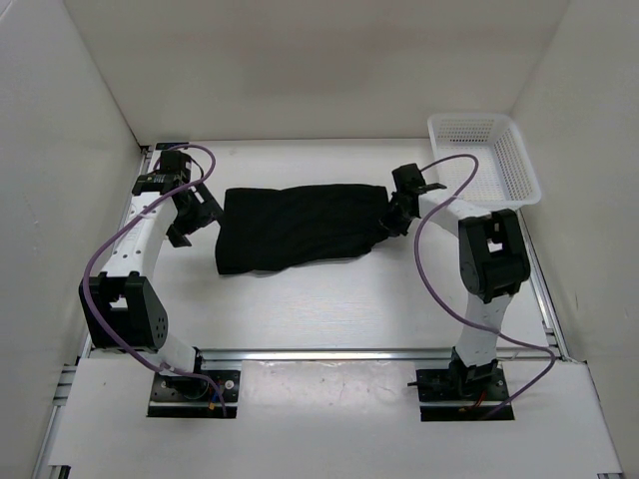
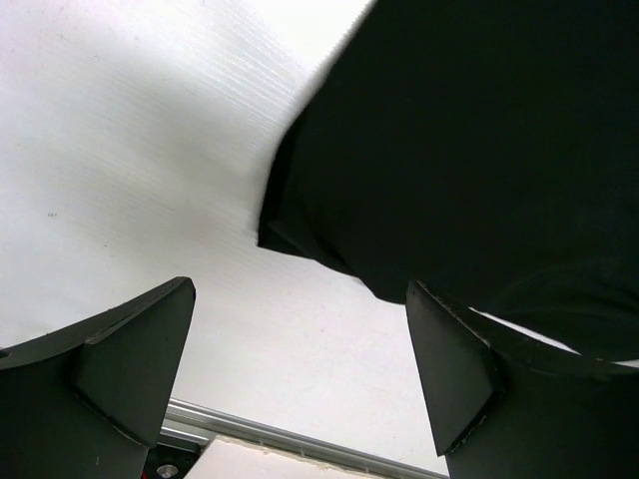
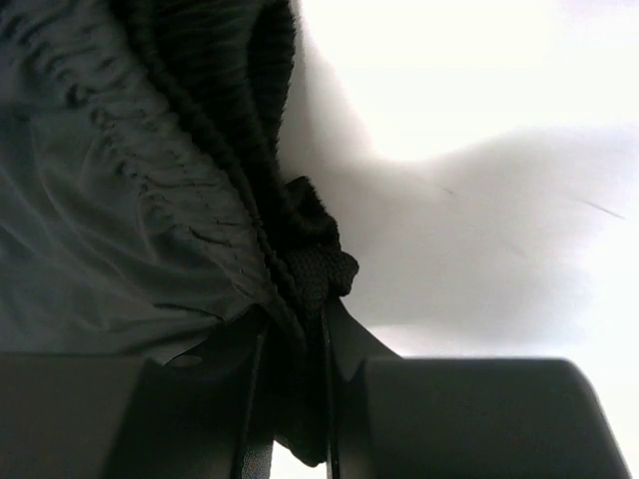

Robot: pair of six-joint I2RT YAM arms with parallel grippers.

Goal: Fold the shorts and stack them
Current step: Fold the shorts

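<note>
Now the right gripper (image 3: pixel 295 334) clamps the waistband end of the shorts (image 1: pixel 300 228), which lie on the table (image 1: pixel 329 309), long axis running leftward to the left gripper (image 2: pixel 300 344), its jaws wide apart just beside the opposite end.

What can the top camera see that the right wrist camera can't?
Only the top camera shows the whole shorts lying flat, the open left gripper beside their left end, and the white basket in the far right corner. Only the right wrist camera shows, close up, the ribbed waistband bunched and pinched between the fingers. Both show the black shorts, the right gripper and the white table.
</note>
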